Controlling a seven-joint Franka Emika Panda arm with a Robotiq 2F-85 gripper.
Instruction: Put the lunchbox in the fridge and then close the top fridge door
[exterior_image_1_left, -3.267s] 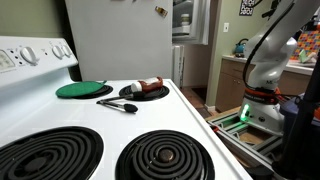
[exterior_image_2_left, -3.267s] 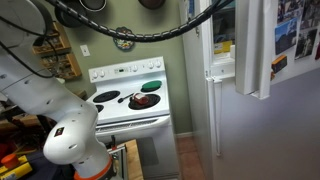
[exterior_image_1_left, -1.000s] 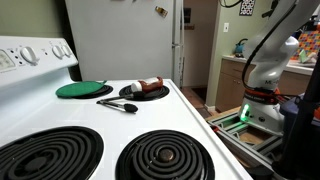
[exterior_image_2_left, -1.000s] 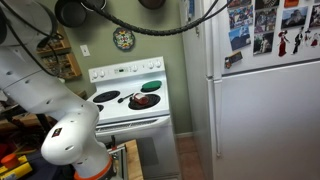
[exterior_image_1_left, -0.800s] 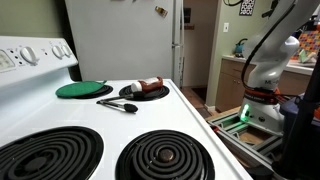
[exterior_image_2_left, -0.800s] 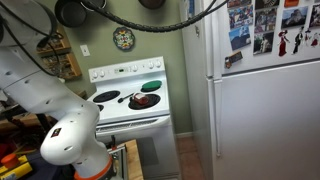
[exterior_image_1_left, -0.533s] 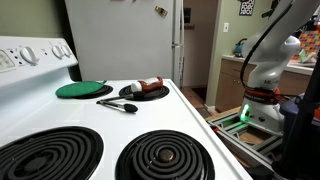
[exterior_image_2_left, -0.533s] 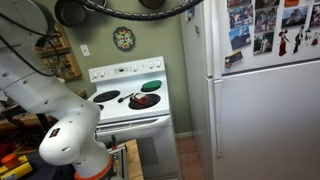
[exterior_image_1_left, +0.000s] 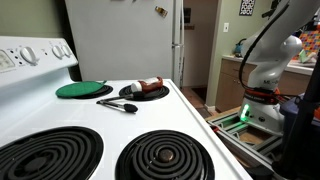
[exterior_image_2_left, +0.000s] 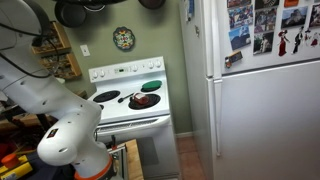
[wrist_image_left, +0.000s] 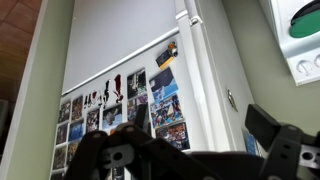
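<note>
Beside the white coil-burner stove (exterior_image_2_left: 130, 122): tall white fridge (exterior_image_2_left: 265, 120), photo-covered top fridge door (exterior_image_2_left: 265, 58) shut; clear plastic lunchbox unseen, presumably inside. Dark end effector (wrist_image_left: 200, 160) spread, empty. Likely rigid, weighty; best pushed near free edge.

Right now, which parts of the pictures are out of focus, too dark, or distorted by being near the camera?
Wrist view: the gripper is a dark, unfocused silhouette, the picture is tilted, the photos are too soft to read. In an exterior view, the near coil burner looms large; the fridge is evenly lit.
</note>
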